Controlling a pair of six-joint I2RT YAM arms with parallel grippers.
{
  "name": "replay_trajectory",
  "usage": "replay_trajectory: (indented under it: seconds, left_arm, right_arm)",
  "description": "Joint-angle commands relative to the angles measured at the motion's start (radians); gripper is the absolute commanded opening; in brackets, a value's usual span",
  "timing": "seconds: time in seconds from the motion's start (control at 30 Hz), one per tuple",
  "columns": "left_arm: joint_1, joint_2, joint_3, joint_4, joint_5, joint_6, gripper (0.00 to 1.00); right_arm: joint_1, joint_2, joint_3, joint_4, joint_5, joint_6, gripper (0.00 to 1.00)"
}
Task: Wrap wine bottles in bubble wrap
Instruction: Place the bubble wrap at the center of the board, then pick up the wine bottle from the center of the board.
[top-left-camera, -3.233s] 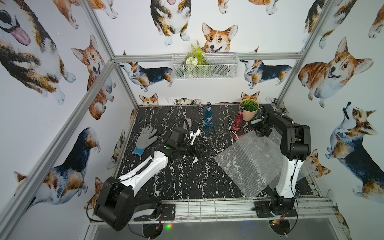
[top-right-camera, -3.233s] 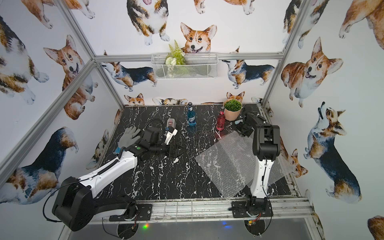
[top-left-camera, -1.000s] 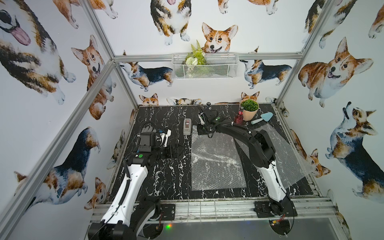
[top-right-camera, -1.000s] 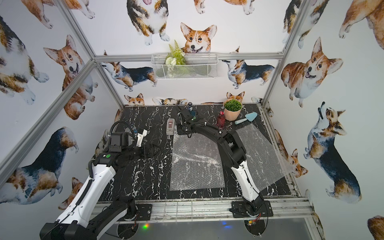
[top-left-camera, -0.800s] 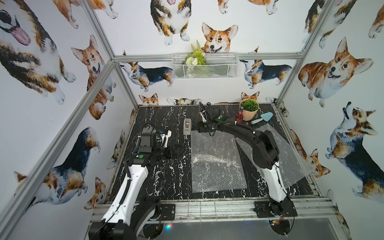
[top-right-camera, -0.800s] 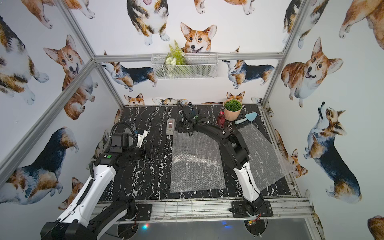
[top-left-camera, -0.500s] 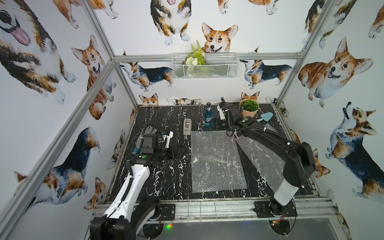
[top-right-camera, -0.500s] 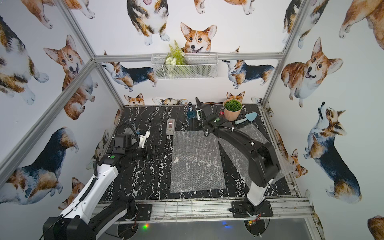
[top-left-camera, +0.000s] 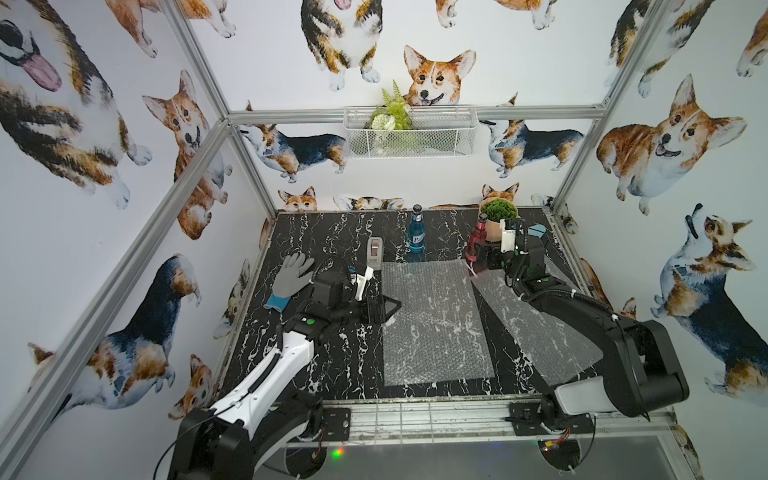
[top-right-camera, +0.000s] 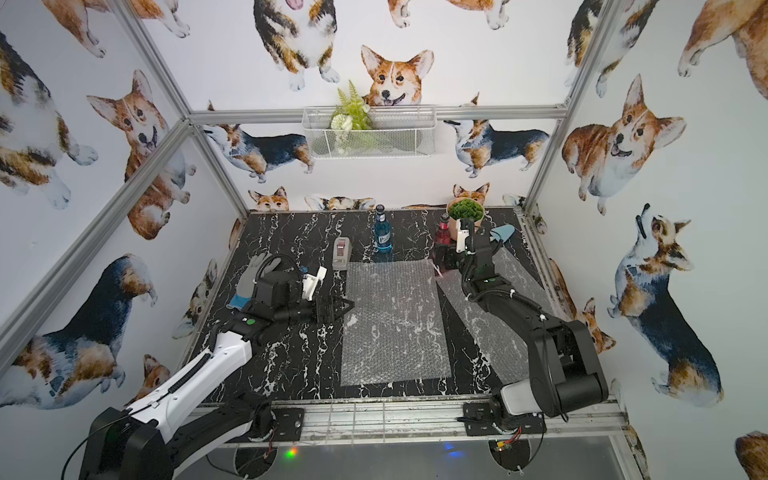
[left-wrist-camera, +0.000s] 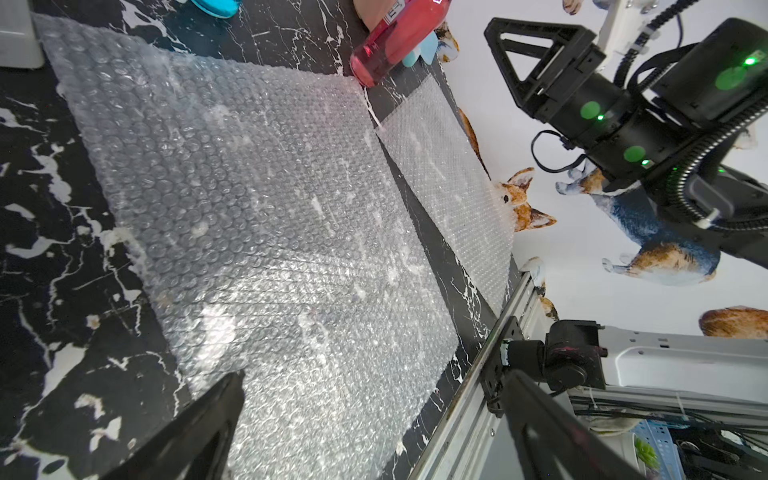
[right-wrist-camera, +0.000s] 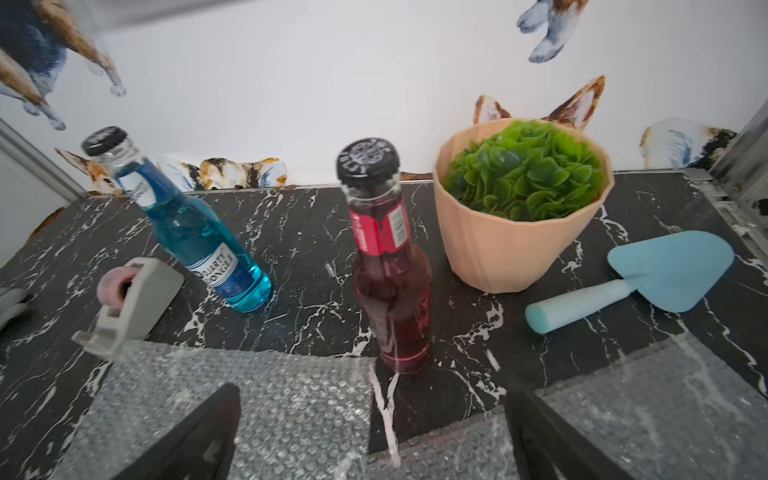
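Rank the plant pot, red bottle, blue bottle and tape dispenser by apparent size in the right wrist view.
1. Plant pot
2. Red bottle and blue bottle: too alike to rank, and the red one stands nearer the camera
3. Tape dispenser

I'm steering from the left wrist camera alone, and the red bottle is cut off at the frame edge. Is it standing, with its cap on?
Observer: Yes. The red bottle stands upright on bare table with its dark cap on.
Operator: And the blue one? I see only its base.
Observer: The blue bottle stands upright too, just past the far edge of the middle bubble wrap sheet, beside the grey tape dispenser.
Operator: Anything out of my frame on the left?
Observer: A grey glove with a blue cuff lies flat on the table, left of the tape dispenser.
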Motion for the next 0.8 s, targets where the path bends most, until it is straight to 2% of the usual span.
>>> replay_trajectory:
  seconds: [0.0, 0.2, 0.27, 0.4, 0.6, 0.77]
  left_arm:
    - [-0.028, 0.027, 0.006, 0.090, -0.033, -0.036, 1.00]
    - [-0.048, 0.044, 0.037, 0.062, -0.056, -0.007, 1.00]
    - [-0.048, 0.051, 0.044, 0.045, -0.058, 0.009, 1.00]
    - [-0.049, 0.068, 0.062, 0.029, -0.061, 0.024, 1.00]
    - [-0.049, 0.081, 0.088, -0.006, -0.069, 0.048, 1.00]
    - [-0.049, 0.115, 0.098, 0.010, -0.062, 0.049, 1.00]
  right_arm:
    - [-0.016, 0.108, 0.040, 0.149, -0.031, -0.002, 1.00]
    - [-0.032, 0.275, 0.133, 0.185, -0.044, 0.015, 1.00]
    - [-0.043, 0.325, 0.147, 0.218, -0.075, 0.066, 1.00]
    - [-0.043, 0.396, 0.171, 0.276, -0.082, 0.111, 0.98]
    - [-0.043, 0.444, 0.214, 0.277, -0.073, 0.102, 0.96]
    - [-0.044, 0.476, 0.215, 0.305, -0.084, 0.097, 0.83]
